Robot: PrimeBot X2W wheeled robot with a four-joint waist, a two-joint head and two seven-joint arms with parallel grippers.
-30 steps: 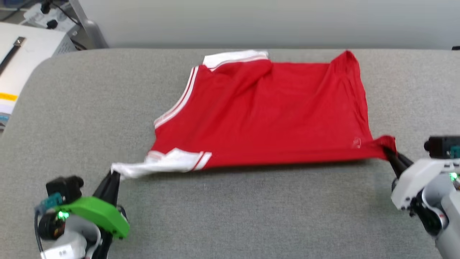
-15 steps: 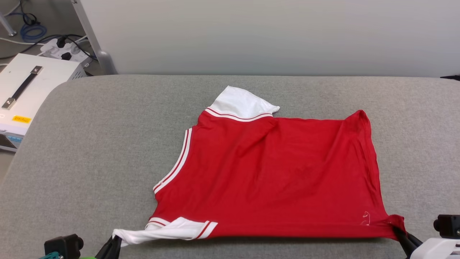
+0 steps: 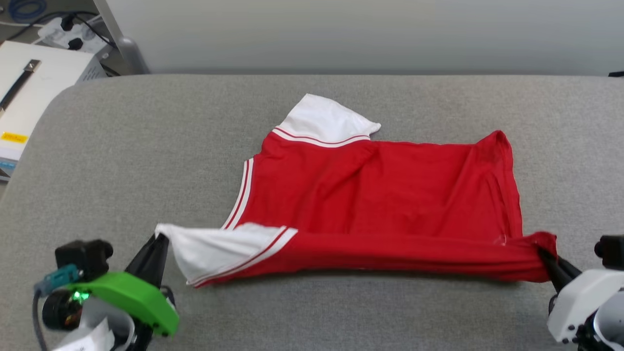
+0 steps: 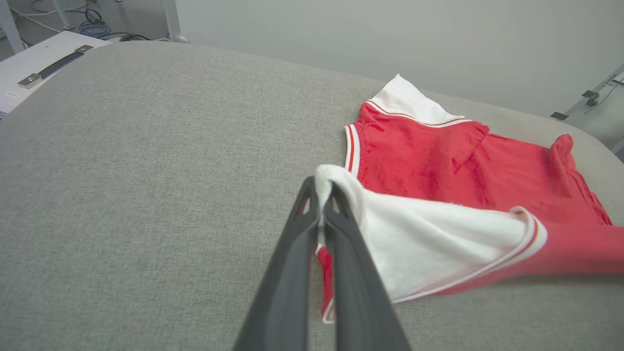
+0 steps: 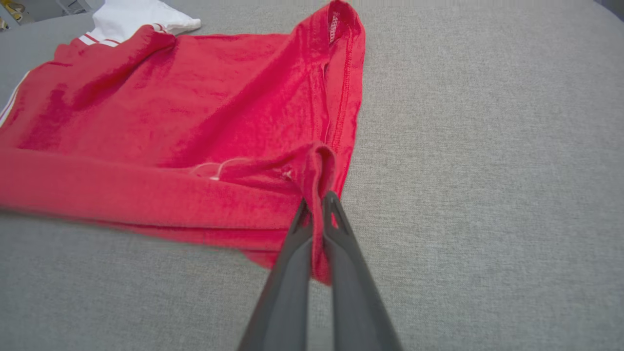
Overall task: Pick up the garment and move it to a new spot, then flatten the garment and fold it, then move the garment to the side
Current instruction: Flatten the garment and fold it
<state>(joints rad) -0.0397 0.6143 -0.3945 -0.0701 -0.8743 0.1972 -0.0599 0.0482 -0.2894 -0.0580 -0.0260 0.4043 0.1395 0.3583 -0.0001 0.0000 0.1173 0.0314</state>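
The garment [image 3: 380,195] is a red jersey with white sleeves, spread across the middle of the grey cushioned table [image 3: 146,161]. Its near edge is lifted off the table and stretched between both grippers. My left gripper [image 3: 158,240] is shut on the tip of the near white sleeve [image 4: 438,243], at the lower left of the head view. My right gripper [image 3: 542,252] is shut on the red hem corner [image 5: 317,170] at the lower right. The far white sleeve [image 3: 324,119] lies flat at the back. No lettering shows on the upturned side.
A white box with a black handle [image 3: 29,87] stands off the table's far left corner, beside cables and a metal leg [image 3: 119,39]. A pale wall runs behind the table. Bare grey fabric surrounds the garment on all sides.
Both grippers have lifted the near edge of the garment, so it now hangs as a raised band between them. The head camera has also tilted between frames.
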